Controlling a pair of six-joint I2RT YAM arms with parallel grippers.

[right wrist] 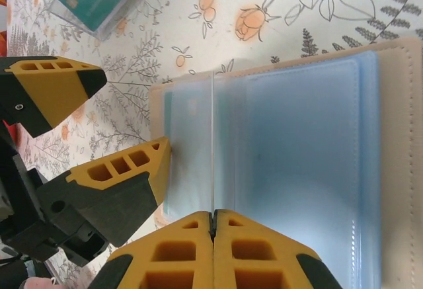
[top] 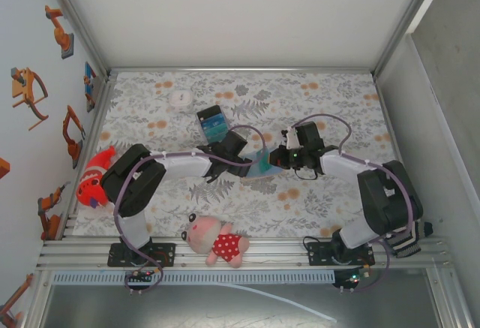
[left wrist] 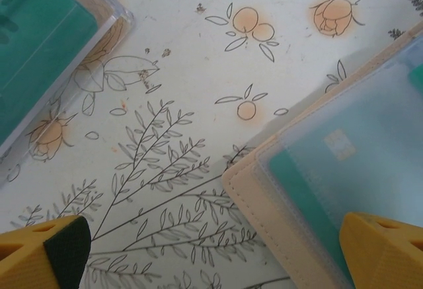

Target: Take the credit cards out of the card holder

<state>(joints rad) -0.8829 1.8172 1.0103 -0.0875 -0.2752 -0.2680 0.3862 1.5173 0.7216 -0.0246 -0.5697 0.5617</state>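
Holder [top: 261, 164] laid open, middle of table [top: 322, 95]; its clear leaf [right wrist: 212, 137] pinched by right gripper [right wrist: 213, 219] (jaws closed); left gripper [left wrist: 211, 243] spread, nothing grasped.

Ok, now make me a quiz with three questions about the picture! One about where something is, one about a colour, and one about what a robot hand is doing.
1. Where is the card holder?
A) between the left hand and the right hand
B) on top of the soft toy
C) in the far corner

2. What colour is the soft toy's dress?
A) green
B) red with white dots
C) black

3. How is the left hand?
A) shut tight
B) holding the toy
C) open

Answers: 1 A, it lies open where both hands meet. 2 B, the top view shows the dotted red dress. 3 C, its wrist view shows it spread wide.
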